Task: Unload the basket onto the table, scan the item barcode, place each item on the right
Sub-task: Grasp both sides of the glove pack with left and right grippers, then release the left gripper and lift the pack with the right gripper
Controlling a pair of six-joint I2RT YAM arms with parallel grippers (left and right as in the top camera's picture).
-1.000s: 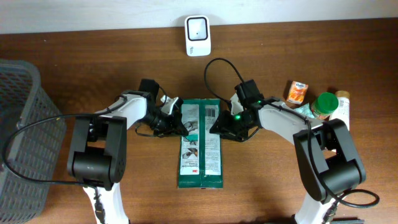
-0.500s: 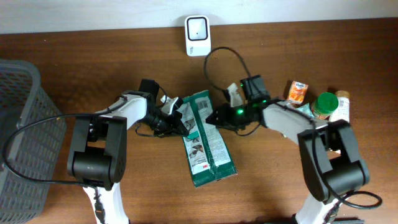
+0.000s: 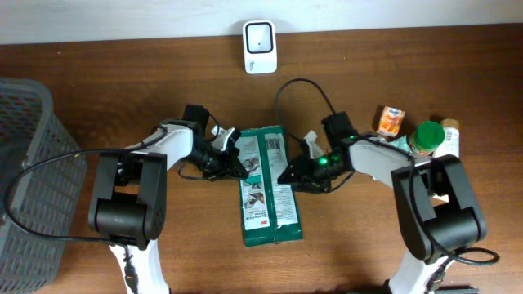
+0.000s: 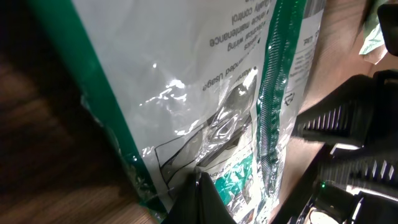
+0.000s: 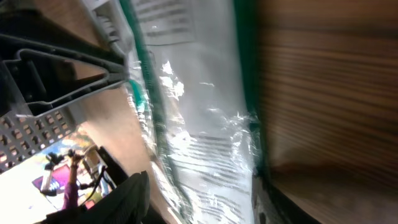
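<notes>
The left claw (image 3: 235, 167) is pressed shut, its tips (image 4: 198, 186) meeting on the crinkled film at the left edge of the packet (image 3: 268, 186), a fold of which they pinch; the right claw (image 3: 288, 174) sits at the packet's opposite, right edge, its jaws partly apart with the shiny wrapper (image 5: 199, 124) between them; whether they press the wrapper or merely bracket it, I cannot tell. The packet lies flat on the tabletop (image 3: 368, 245) between the two arms, green-bordered with a white printed face upward; its long axis runs from the far side towards the near side, leaning slightly so the near end sits a little to the right; the barcode (image 3: 275, 145) is at the far end, face up, pointing towards the white scanner (image 3: 260, 36) standing at the tabletop's far edge, well apart from the packet. Further out, a dark mesh basket (image 3: 24, 180) stands at the left; a green-lidded jar (image 3: 426, 137) and a small orange pouch (image 3: 391, 121) sit near the right arm.
</notes>
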